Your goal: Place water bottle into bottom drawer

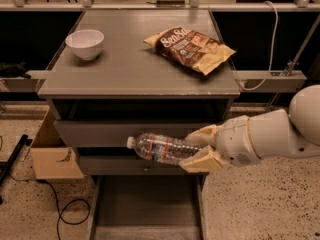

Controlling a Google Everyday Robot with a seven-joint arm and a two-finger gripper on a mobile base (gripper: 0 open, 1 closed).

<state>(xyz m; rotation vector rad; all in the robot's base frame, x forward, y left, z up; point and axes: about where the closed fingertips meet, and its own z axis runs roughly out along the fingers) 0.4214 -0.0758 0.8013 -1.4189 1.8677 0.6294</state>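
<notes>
My gripper (200,148) is shut on the water bottle (159,148), a clear ribbed bottle with a white cap, held lying flat with its cap to the left. It hangs in front of the cabinet's two upper drawer fronts, above the bottom drawer (146,206), which is pulled out and shows a plain grey floor. My white arm reaches in from the right.
On the cabinet top (135,66) stand a white bowl (85,43) at the left and a brown chip bag (190,48) at the right. A cardboard box (52,151) sits on the floor left of the cabinet, with black cables beside it.
</notes>
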